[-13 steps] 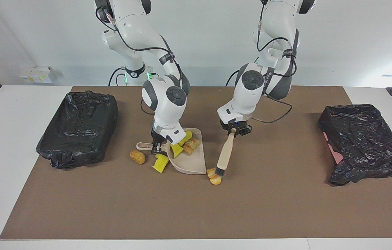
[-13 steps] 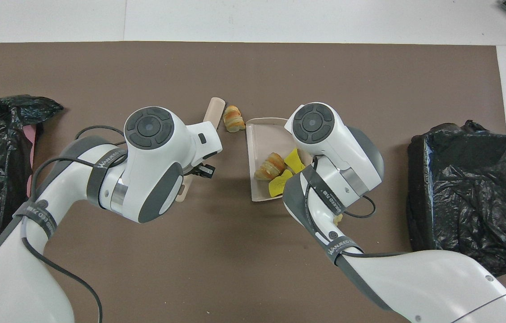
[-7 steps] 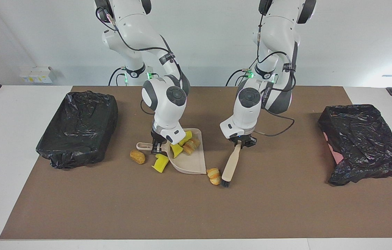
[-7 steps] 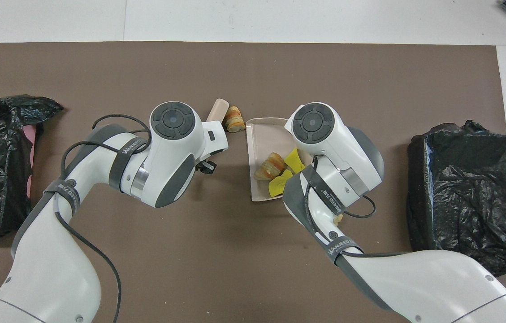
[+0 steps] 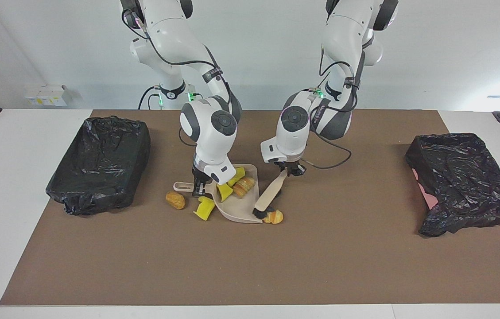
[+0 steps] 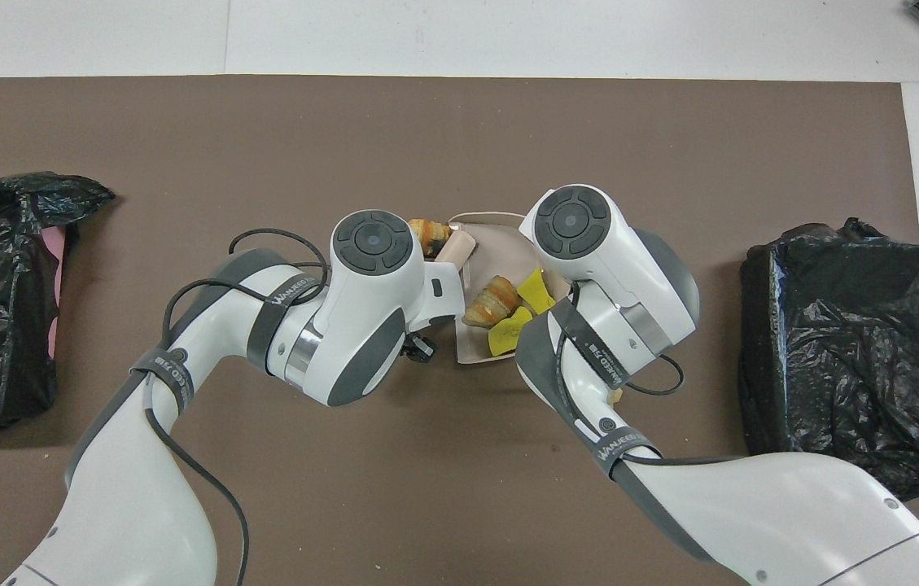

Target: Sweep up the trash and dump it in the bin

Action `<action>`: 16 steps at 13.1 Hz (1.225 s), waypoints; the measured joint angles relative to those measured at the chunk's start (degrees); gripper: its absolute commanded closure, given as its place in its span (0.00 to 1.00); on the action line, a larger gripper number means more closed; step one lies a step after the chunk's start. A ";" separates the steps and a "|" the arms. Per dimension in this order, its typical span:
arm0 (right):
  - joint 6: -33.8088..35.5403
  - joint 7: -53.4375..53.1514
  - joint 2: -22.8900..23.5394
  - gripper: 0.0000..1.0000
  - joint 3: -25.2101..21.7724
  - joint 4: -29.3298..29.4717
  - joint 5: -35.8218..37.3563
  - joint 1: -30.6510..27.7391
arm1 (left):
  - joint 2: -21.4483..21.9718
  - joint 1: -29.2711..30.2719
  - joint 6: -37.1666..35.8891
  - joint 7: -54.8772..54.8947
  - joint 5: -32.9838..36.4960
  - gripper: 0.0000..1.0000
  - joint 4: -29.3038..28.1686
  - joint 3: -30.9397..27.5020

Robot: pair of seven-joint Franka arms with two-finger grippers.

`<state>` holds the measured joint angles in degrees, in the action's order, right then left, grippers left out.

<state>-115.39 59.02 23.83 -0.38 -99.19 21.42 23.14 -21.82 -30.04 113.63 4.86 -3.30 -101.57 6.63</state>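
Note:
A beige dustpan (image 5: 242, 209) lies on the brown mat, and my right gripper (image 5: 197, 189) is shut on its handle. In the pan lie yellow sponge chunks (image 5: 224, 192) and a pastry lump (image 5: 244, 186). My left gripper (image 5: 287, 171) is shut on the handle of the beige brush (image 5: 270, 195). The brush slants down, its dark bristles at the pan's open edge. A pastry piece (image 5: 273, 216) sits on the mat against the bristles. A brown lump (image 5: 175, 200) and a yellow sponge (image 5: 204, 208) lie on the mat beside the pan's handle. From overhead, pan (image 6: 493, 241) and pastry (image 6: 427, 233) show between the wrists.
A black-bagged bin (image 5: 99, 163) stands at the right arm's end of the mat (image 5: 250, 266). Another black-bagged bin (image 5: 462, 181) stands at the left arm's end. A cable (image 5: 334, 161) trails from the left wrist.
My left gripper has swung the brush toward the dustpan, dragging the loose pastry piece up to the pan's open edge. The right gripper and the dustpan have stayed still.

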 measured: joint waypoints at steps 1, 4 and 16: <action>0.00 0.00 0.00 1.00 0.00 0.00 -0.09 -0.03 | 0.10 -1.00 -0.02 0.00 -1.78 1.00 -0.02 0.15; 0.00 0.00 0.00 1.00 0.00 -0.01 -0.15 -0.06 | 1.73 -1.76 -1.47 -0.03 -3.42 1.00 0.03 -0.08; -0.17 0.00 0.00 1.00 0.00 -0.12 -0.16 -0.12 | 1.43 6.60 -1.66 -1.40 -2.22 1.00 -1.56 -3.49</action>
<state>-115.56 59.02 23.83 -0.38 -99.31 21.26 23.02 -20.39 -23.44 111.97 3.45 -5.52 -103.14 3.14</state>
